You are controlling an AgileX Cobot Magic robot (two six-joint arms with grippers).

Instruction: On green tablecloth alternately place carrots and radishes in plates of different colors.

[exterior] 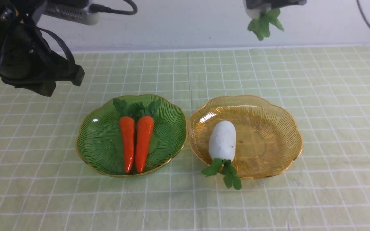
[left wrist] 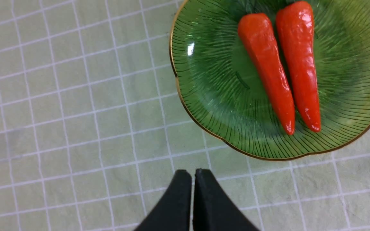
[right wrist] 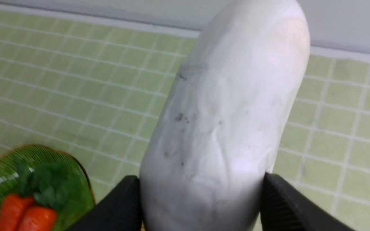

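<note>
Two orange carrots (exterior: 127,142) (exterior: 144,141) lie side by side in the green plate (exterior: 98,141) on the green tablecloth (exterior: 185,205). A white radish (exterior: 222,140) lies in the amber plate (exterior: 268,128), its leaves hanging over the near rim. High above the amber plate's far side, my right gripper (right wrist: 201,183) is shut on a second radish (right wrist: 223,128); in the front view only that radish's end and leaves (exterior: 263,22) show. My left gripper (left wrist: 193,175) is shut and empty, over bare cloth beside the green plate (left wrist: 210,80), apart from the carrots (left wrist: 268,70).
A pale wall (exterior: 185,29) rises behind the cloth's far edge. Black cables (exterior: 117,11) hang round the left arm at the upper left, and another cable (exterior: 369,22) runs down at the upper right. The two plates stand almost rim to rim.
</note>
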